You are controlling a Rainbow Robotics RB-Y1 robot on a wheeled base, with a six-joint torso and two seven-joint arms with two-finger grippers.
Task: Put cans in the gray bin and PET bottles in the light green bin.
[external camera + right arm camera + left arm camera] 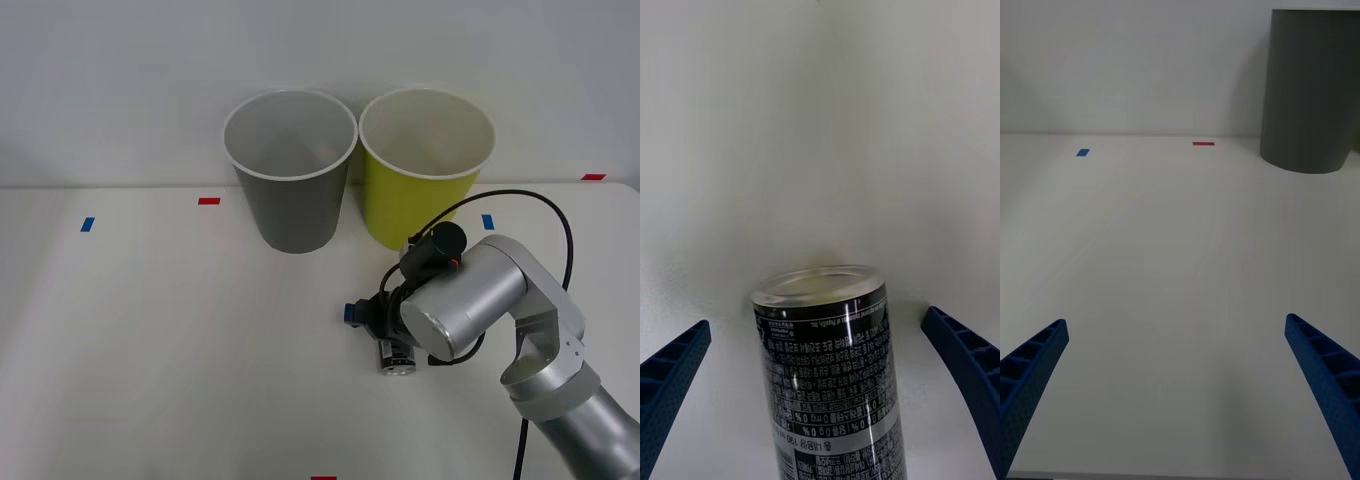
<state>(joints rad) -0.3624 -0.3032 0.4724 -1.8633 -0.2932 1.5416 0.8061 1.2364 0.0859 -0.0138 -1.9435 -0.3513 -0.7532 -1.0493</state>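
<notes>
A small can [393, 358] with a dark label and silver ends lies on its side on the white table, in front of the light green bin [410, 205]. My right gripper [372, 325] is lowered over it. In the right wrist view the can [831, 360] lies between the blue fingers [674, 375] of the right gripper [816, 322], which is open and clear of it on both sides. The gray bin [295, 210] stands upright to the left of the green one. My left gripper [1176, 322] hangs open over bare table, with the gray bin [1311, 90] ahead. PET bottles are out of view.
The two bins stand side by side at the back of the table by the wall. Small tape marks lie on the tabletop: red [208, 201], blue [88, 224], blue [487, 221] and red [593, 177]. A black cable [560, 215] loops over my right arm.
</notes>
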